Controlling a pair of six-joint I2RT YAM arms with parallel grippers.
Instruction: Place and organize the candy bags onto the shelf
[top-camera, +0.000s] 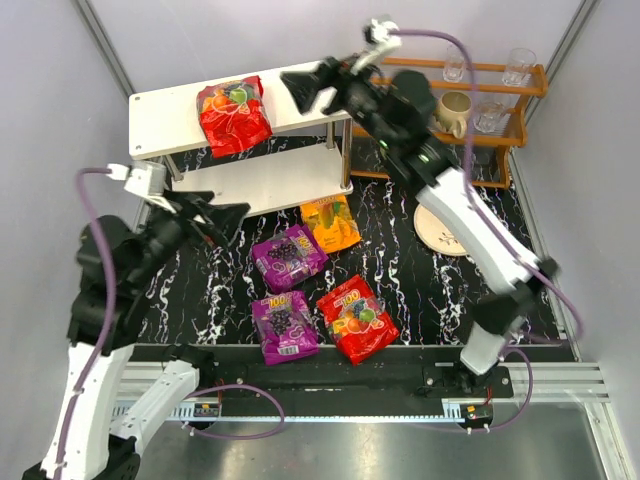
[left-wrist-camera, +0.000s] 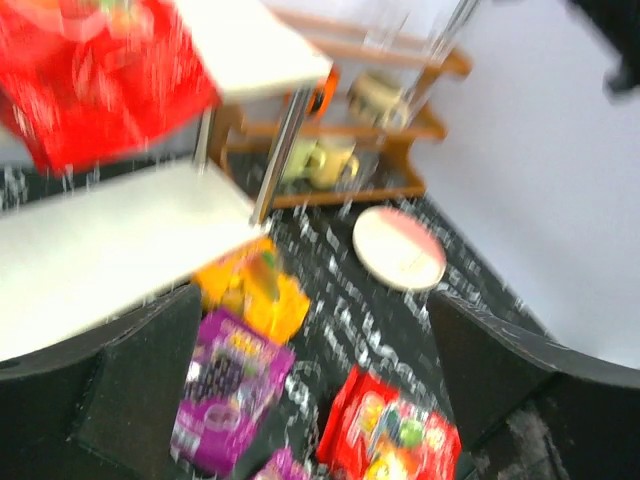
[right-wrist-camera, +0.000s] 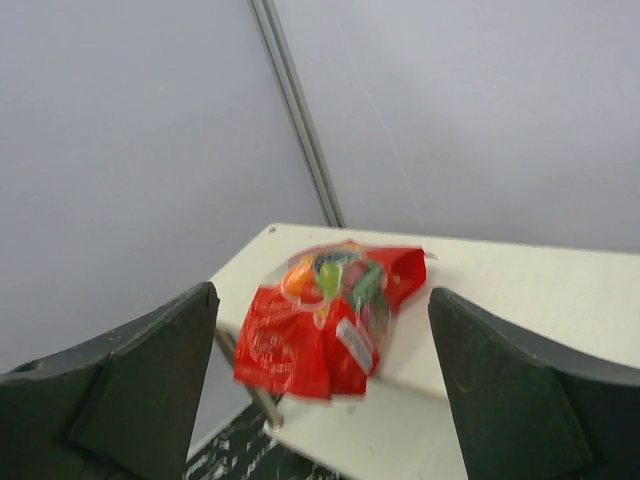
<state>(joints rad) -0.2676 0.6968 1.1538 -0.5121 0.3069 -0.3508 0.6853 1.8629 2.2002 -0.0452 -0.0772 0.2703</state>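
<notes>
The white two-tier shelf stands at the back left. One red candy bag lies on its top board, overhanging the front edge. My right gripper hovers open just to the right of that bag, apart from it; in the right wrist view the red bag lies on the shelf beyond the open right gripper. On the black marbled table lie an orange-yellow bag, two purple bags and a second red bag. My left gripper hangs open and empty left of them.
A brown wooden rack with mugs and glasses stands at the back right. A round plate lies in front of it. Grey walls close in on both sides. The left wrist view is blurred and shows the plate and rack.
</notes>
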